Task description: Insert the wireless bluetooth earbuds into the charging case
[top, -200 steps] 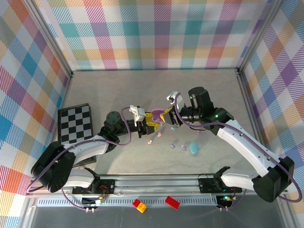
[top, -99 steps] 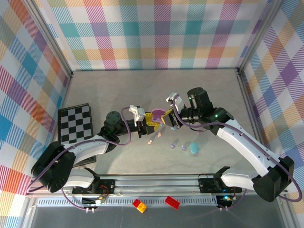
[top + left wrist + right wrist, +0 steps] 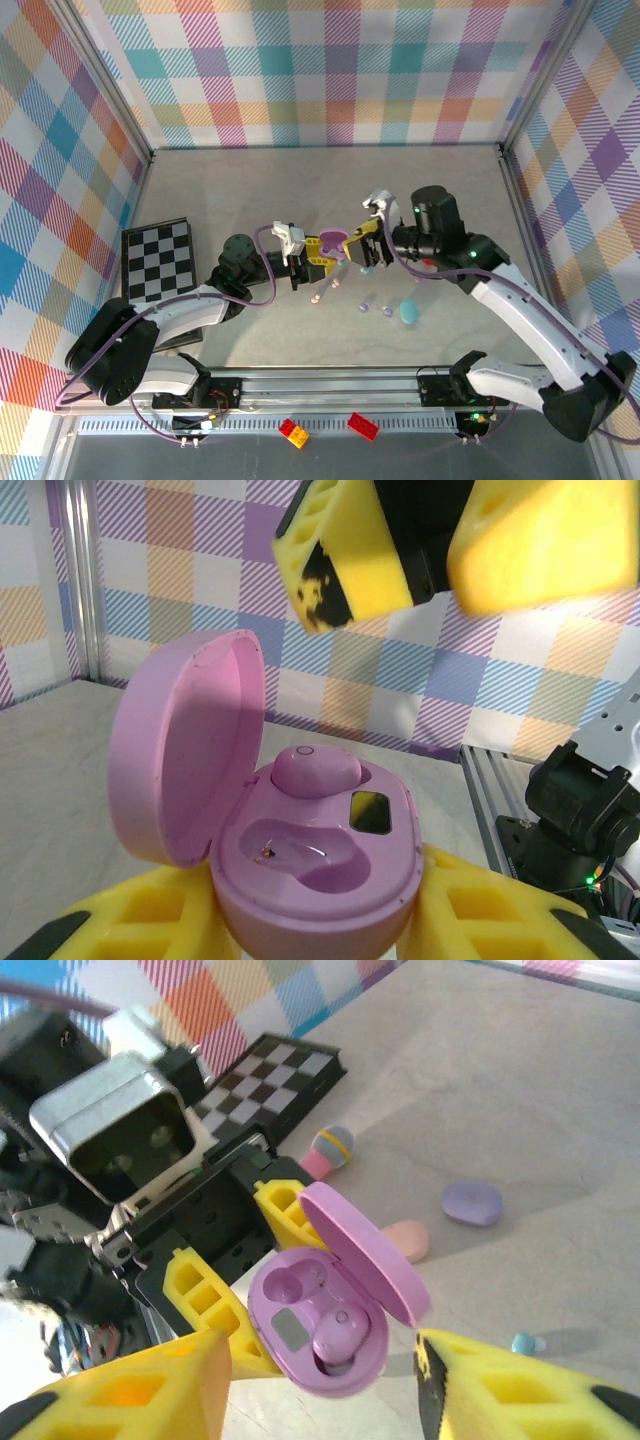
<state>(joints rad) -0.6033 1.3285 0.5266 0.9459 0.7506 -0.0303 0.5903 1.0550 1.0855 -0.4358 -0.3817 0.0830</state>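
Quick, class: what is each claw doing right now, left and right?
Left claw: closed, holding the open charging case.
Right claw: open, holding nothing.

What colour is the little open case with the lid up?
Pinkish purple all over. The open oval plastic charging case shows best in the left wrist view.

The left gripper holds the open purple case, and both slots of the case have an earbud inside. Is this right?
Not quite. The left gripper does hold the open purple case, but only one slot has an earbud inside. The other slot is empty. The left wrist view shows this.
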